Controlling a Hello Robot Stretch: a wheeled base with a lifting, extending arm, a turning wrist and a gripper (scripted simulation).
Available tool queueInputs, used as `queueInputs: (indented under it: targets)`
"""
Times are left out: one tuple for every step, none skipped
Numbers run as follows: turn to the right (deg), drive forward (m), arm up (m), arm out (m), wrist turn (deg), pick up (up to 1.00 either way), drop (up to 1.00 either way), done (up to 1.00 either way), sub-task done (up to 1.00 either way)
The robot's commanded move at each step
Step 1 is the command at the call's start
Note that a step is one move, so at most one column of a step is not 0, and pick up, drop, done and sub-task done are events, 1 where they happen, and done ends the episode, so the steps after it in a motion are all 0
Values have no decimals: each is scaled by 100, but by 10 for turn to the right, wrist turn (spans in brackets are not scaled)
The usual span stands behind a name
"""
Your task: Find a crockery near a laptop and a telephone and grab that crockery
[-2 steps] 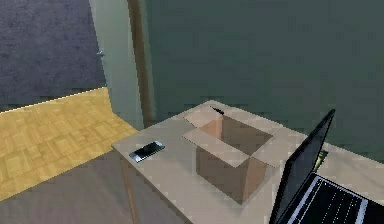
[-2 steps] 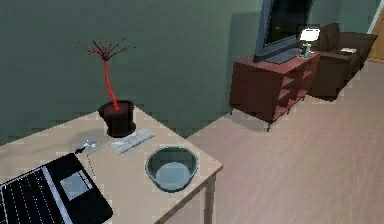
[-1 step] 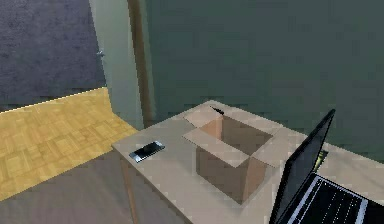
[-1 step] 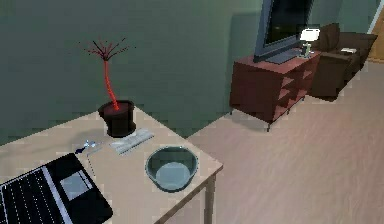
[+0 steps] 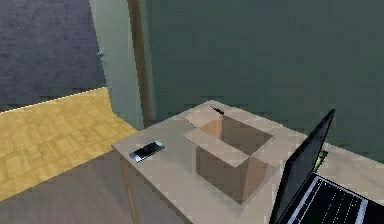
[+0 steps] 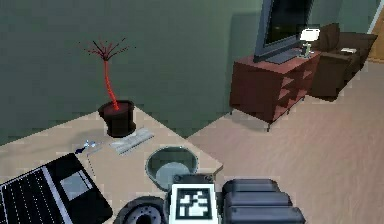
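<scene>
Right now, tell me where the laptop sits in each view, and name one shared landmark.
Forward view: laptop at the bottom right corner, lid up, right of the cardboard box.
Arm side view: laptop at the bottom left corner, left of the grey bowl.
Shared landmark: the pale tabletop.

Forward view looks ahead and down, close over a desk (image 5: 165,165) corner. A box (image 5: 232,150) is near, a laptop (image 5: 305,172) at the right edge, wall far. Arm side view looks sideways across the same desk toward a far TV stand (image 6: 272,85). Both views share the desk and laptop.
</scene>
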Motion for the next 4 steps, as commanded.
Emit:
queueInputs:
  targets:
    - [0, 0, 0, 22, 0, 0, 0, 0, 0]
    - [0, 0, 0, 0, 450, 0, 0, 0, 0]
    - [0, 0, 0, 0, 450, 0, 0, 0, 0]
    - [0, 0, 0, 0, 450, 0, 0, 0, 0]
